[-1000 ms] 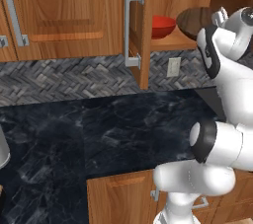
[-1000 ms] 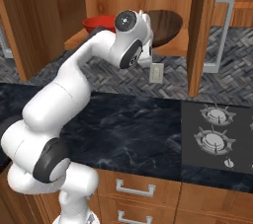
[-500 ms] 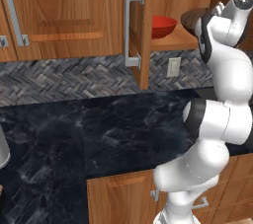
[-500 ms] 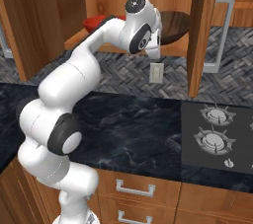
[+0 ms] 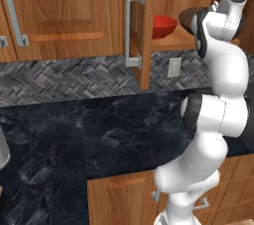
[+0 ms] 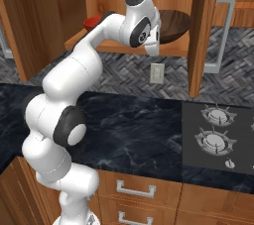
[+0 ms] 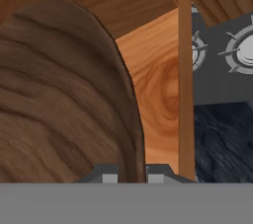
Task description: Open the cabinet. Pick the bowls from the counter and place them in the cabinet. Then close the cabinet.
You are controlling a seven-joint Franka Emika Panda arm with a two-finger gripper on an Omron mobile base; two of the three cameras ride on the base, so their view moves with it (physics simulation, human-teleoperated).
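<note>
Cabinet doors stand open at the top of both base views. On its shelf, in the upper middle of the left base view, sits the red bowl, with the dark brown wood-grain bowl to its right. In the hand view the pincer is pinching that brown bowl's rim, a fingertip on either side of the edge. Black marble worktop spreads across the lower half, and a stove lies at the right of the right base view.
</note>
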